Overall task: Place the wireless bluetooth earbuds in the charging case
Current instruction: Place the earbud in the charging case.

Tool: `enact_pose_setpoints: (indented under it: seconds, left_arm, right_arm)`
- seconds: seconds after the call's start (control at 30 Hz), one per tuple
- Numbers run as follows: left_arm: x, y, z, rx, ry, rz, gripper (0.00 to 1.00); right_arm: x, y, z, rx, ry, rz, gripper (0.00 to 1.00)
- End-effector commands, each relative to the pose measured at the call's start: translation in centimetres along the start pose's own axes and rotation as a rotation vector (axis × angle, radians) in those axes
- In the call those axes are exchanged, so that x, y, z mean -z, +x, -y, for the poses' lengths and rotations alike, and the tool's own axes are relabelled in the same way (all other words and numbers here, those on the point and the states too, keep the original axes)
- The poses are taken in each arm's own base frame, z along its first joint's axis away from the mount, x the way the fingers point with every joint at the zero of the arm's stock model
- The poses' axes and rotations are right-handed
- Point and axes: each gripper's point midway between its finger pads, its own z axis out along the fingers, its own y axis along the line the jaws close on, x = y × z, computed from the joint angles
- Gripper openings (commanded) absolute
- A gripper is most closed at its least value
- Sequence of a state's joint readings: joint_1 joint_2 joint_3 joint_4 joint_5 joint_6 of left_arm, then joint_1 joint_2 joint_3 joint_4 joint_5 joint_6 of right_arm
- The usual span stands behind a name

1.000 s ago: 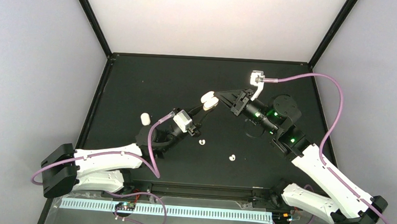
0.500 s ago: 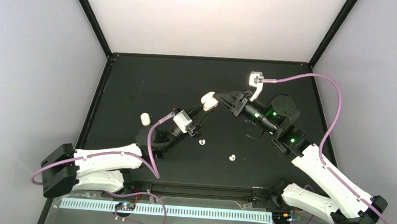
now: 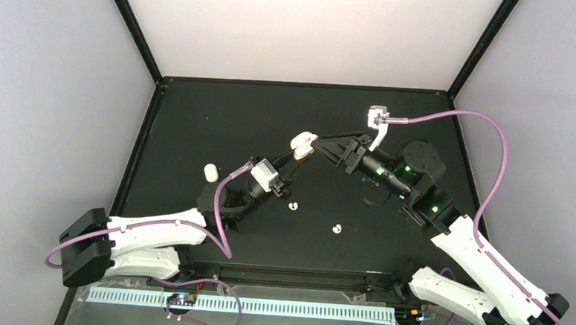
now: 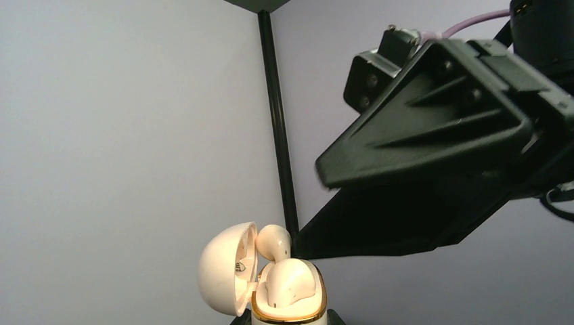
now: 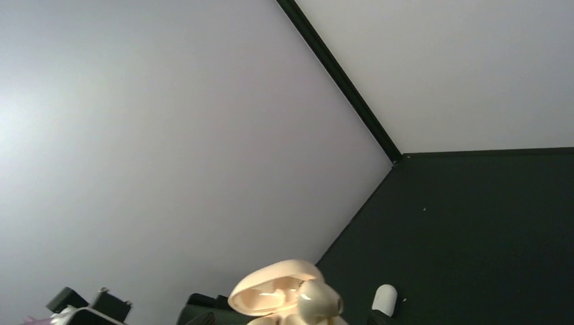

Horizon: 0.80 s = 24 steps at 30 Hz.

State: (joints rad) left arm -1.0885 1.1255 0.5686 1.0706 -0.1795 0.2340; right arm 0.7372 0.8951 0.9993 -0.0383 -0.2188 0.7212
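Note:
My left gripper [image 3: 297, 154] is shut on the base of a cream charging case [image 3: 303, 143] with a gold rim and holds it above the table, lid open. In the left wrist view the lid [image 4: 227, 267] hangs to the left and one bean-shaped earbud [image 4: 291, 281] sits in the case. A second earbud [image 4: 274, 240] stands half out of the case at the tip of my right gripper [image 3: 320, 142], which looks shut on it. That earbud also shows in the right wrist view [image 5: 318, 300]. Two more tiny earbuds [image 3: 292, 205] [image 3: 336, 227] lie on the black table.
A white capsule-shaped object [image 3: 210, 172] lies on the table just behind the left arm, and also shows in the right wrist view [image 5: 384, 298]. The black table [image 3: 220, 114] has raised edges and grey walls around it. Purple cables loop from both arms.
My right arm's elbow and wrist have swung a little to the right, while its fingertips stay at the case. The case has tilted slightly. The left arm has barely moved.

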Motion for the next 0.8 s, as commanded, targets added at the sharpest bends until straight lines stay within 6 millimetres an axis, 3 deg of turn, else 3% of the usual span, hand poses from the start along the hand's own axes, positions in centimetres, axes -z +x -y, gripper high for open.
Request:
enact_pose_setpoints:
  seconds: [0.0, 0.17, 0.3, 0.43, 0.77]
  left_arm:
    - [0.1, -2.4, -0.5, 0.025, -0.022, 0.066, 0.01]
    - [1.2, -2.9, -0.1, 0.064, 0.021, 0.075, 0.02]
    - [2.8, -3.8, 3.2, 0.106, 0.24, 0.085, 0.02]
    - [3.8, -4.5, 5.7, 0.168, 0.407, 0.073, 0.02]
    - [4.4, -4.5, 5.6, 0.186, 0.408, 0.065, 0.01]
  right_arm:
    - [1.6, -1.3, -2.1, 0.051, -0.037, 0.008, 0.59]
    - [3.3, -2.4, -1.3, 0.159, 0.074, 0.037, 0.61]
    - [4.0, -2.1, 0.7, 0.275, 0.204, -0.02, 0.61]
    - [3.4, -0.7, 0.8, 0.347, 0.204, -0.143, 0.61]
    - [3.3, 1.6, -0.3, 0.362, 0.109, -0.26, 0.61]
